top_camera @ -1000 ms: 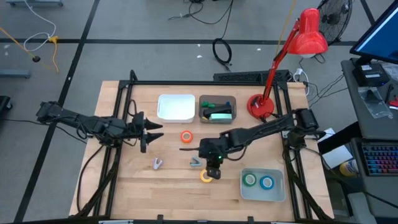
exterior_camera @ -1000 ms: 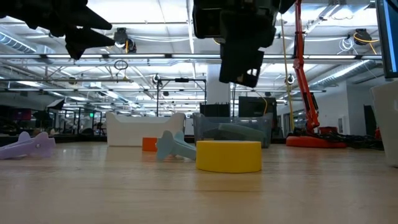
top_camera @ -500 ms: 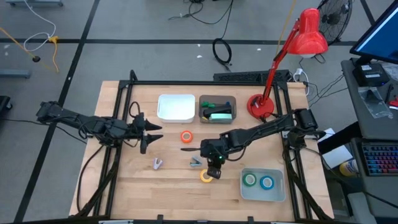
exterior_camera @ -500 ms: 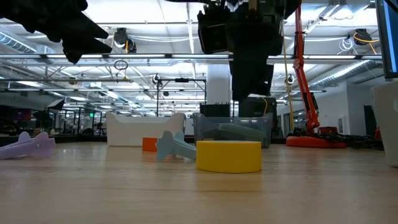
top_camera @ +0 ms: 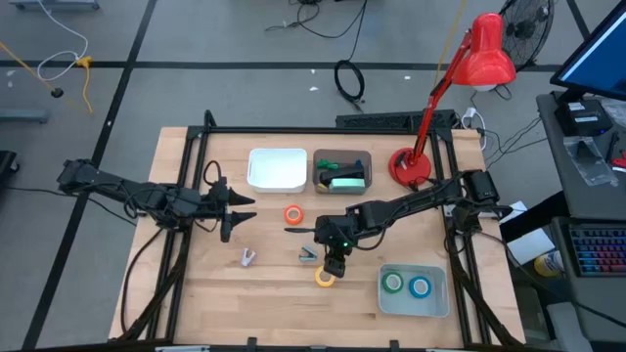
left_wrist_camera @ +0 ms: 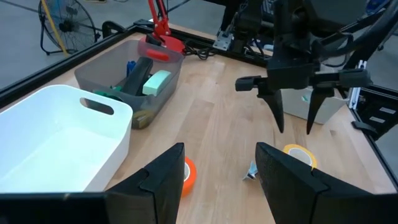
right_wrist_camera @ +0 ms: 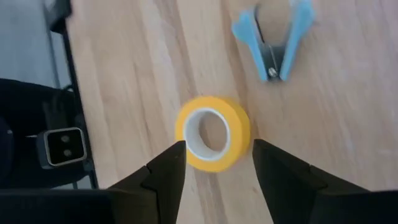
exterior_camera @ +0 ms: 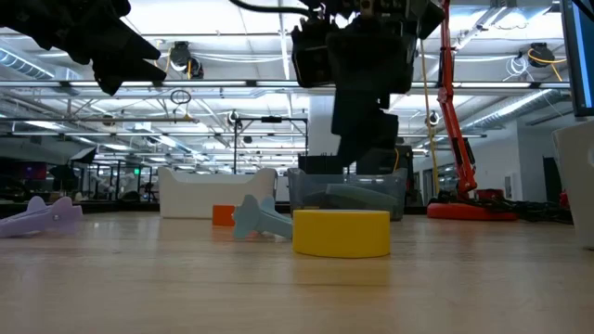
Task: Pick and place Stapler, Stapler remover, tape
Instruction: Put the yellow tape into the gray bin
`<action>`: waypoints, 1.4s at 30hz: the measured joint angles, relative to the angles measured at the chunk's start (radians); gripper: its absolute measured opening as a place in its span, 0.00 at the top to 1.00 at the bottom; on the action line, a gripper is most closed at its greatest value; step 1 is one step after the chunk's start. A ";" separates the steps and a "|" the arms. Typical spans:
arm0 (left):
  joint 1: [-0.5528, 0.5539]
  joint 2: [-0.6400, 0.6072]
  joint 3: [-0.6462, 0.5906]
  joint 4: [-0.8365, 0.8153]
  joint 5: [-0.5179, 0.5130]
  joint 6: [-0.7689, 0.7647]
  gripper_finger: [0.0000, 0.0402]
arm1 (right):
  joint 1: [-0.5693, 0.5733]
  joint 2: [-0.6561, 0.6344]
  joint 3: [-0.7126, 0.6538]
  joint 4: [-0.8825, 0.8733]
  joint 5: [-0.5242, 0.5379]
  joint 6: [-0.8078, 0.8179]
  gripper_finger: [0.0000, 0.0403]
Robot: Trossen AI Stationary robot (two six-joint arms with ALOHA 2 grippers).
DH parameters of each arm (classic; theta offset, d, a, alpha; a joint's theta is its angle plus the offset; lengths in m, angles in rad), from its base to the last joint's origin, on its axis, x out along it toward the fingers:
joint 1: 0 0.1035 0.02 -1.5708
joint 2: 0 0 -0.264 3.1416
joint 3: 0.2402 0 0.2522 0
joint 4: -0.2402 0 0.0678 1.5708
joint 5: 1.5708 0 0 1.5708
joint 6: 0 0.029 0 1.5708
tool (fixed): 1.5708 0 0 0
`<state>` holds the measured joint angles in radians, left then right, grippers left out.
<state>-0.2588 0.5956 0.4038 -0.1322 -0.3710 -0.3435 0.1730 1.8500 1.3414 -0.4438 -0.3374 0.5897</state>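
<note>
High view. The right gripper (top_camera: 334, 266) hangs just above the yellow tape roll (top_camera: 325, 278), which lies flat on the wooden table (top_camera: 196, 293). A blue staple remover (top_camera: 308, 255) lies just beside that roll, and a lilac staple remover (top_camera: 247, 257) lies farther toward the left arm. The orange tape roll (top_camera: 292, 214) sits near the table's middle. The green tape roll (top_camera: 392, 283) and blue tape roll (top_camera: 421, 287) lie side by side in a clear tray (top_camera: 437, 305). A white bin (top_camera: 276, 168) and a grey bin (top_camera: 341, 171) holding a green-and-black stapler (top_camera: 342, 180) stand at the far edge beside a red desk lamp (top_camera: 460, 78). The left gripper (top_camera: 235, 207) waits over the table, well apart from the rolls.

Low view. The yellow roll (exterior_camera: 341, 233) rests on the table, untouched; the right gripper (exterior_camera: 367, 148) is above it, clear of its top face. The blue remover (exterior_camera: 257, 219) lies just beside the roll.

Left wrist view. The left gripper's fingers (left_wrist_camera: 163, 180) stand apart with nothing between them. The right gripper (left_wrist_camera: 296, 124) shows farther off — its two fingers spread, pointing down above the yellow roll (left_wrist_camera: 300, 154).

Right wrist view. The right gripper's fingers (right_wrist_camera: 166, 174) are parted and flank the yellow roll (right_wrist_camera: 212, 132) from above — not closed on it. The blue remover (right_wrist_camera: 272, 41) lies near the roll.
</note>
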 joint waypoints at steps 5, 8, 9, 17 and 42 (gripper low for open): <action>0.000 0.000 0.000 0.001 0.000 0.001 0.51 | -0.002 0.027 0.000 0.046 -0.002 0.001 0.55; 0.000 0.000 0.000 0.000 0.000 0.001 0.51 | -0.002 0.063 -0.002 0.051 -0.017 0.007 0.55; 0.000 0.000 0.000 -0.001 0.000 0.001 0.51 | -0.002 0.075 -0.001 0.055 -0.030 0.012 0.55; 0.000 0.000 0.000 -0.006 0.004 0.006 0.51 | -0.003 0.134 -0.001 0.037 -0.033 0.026 0.55; 0.000 0.000 0.000 -0.005 0.004 0.016 0.51 | 0.011 0.130 0.000 -0.047 0.130 0.000 0.90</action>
<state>-0.2588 0.5953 0.4042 -0.1375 -0.3672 -0.3279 0.1844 1.9804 1.3415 -0.4911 -0.2072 0.5892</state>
